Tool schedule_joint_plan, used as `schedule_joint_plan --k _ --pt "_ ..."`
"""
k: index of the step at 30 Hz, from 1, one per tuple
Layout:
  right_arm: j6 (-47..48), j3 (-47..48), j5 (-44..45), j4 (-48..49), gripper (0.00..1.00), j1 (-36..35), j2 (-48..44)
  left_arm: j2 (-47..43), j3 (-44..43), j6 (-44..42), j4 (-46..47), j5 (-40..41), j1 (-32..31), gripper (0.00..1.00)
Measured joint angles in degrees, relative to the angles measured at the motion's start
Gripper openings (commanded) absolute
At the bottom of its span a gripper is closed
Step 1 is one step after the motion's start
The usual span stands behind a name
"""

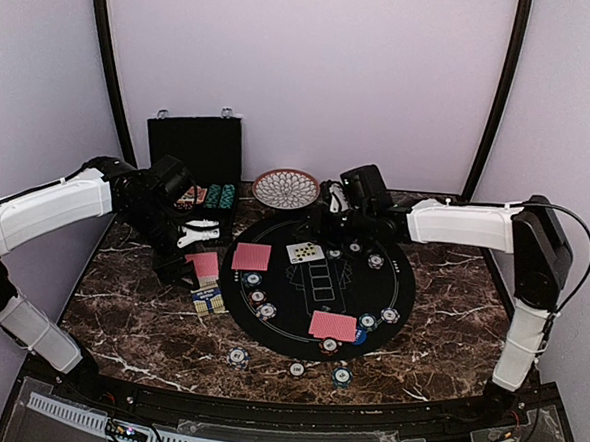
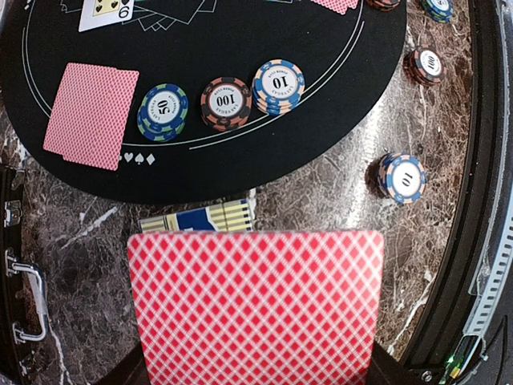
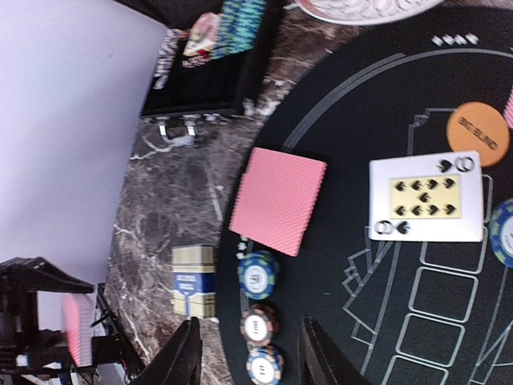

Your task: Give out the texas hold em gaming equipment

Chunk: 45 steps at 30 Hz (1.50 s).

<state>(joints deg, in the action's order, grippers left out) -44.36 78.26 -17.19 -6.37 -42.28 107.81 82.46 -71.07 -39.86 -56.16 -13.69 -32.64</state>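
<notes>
Looking down from above, we find the left gripper (image 1: pixel 182 265) clenched on a red-backed card (image 2: pixel 256 309); whether it grips one card or several we cannot tell. It is held over the marble table (image 1: pixel 439 320), just off the left edge of the round black mat (image 1: pixel 293 293). Below the card a blue and cream card box (image 2: pixel 200 218) lies on the marble. The right gripper (image 3: pixel 250 341) hangs over the far part of the mat, its fingers spread with nothing between them. On the mat we see a face-up nine of spades (image 3: pixel 427 196) with an orange button disc (image 3: pixel 478 134) beside it. A left red-backed pile (image 3: pixel 278 199) lies near the left rim, and a near red-backed pile (image 1: pixel 332 325) lies toward the near rim. Three chip stacks (image 2: pixel 227 102) sit in a row inside the mat's edge, next to the left pile. Loose chips (image 1: pixel 238 357) rest on the bare marble in front of the mat. A black hinged case (image 1: pixel 194 153) stands open at the far left, and a patterned dish (image 1: pixel 285 187) sits beside it at the mat's far rim.
</notes>
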Motion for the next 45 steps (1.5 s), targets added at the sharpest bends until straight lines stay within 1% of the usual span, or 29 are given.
schedule_joint_plan --k 3,7,12,19,24,38,39,40,41,42,45 --pt "-0.2 -1.3 0.0 4.8 0.41 -2.9 -1.9 0.0 0.0 0.0 0.0 -0.2 0.0 0.00" --pt "-0.3 -3.1 -0.3 9.0 0.41 -7.1 -1.5 0.0 0.0 0.0 0.0 -0.4 0.0 0.00" --pt "-0.5 -3.5 -0.9 15.5 0.41 -10.6 0.9 0.0 0.0 0.1 0.1 -0.6 0.0 0.00" --pt "-0.6 -2.4 -0.9 23.0 0.41 -12.8 5.9 0.0 0.0 0.1 0.1 -0.8 0.0 0.00" --pt "-0.6 0.0 -0.9 24.5 0.41 -14.2 8.7 0.0 0.0 0.1 0.1 -0.9 0.0 0.00" --pt "-0.6 3.5 -0.9 27.4 0.41 -15.8 10.4 0.0 -0.2 0.3 0.1 -1.3 0.0 0.00" --pt "-0.6 3.5 -0.9 27.6 0.86 -15.8 10.6 0.0 -0.2 0.3 0.1 -1.3 0.0 0.00" --pt "-0.6 3.5 0.1 27.9 0.99 -15.9 10.7 0.0 -0.2 0.3 0.1 -1.3 0.0 0.00" --pt "-0.9 3.5 -1.3 28.2 0.99 -16.0 10.8 0.0 -0.2 0.3 0.1 -1.4 0.0 0.00" --pt "-0.9 3.5 -5.9 28.7 0.99 -15.8 10.9 0.0 -0.2 0.3 0.1 -1.4 0.0 0.00" --pt "-12.2 3.0 -14.4 29.1 0.99 -15.2 11.6 -1.3 -0.6 0.1 -0.5 -2.0 0.2 0.00"
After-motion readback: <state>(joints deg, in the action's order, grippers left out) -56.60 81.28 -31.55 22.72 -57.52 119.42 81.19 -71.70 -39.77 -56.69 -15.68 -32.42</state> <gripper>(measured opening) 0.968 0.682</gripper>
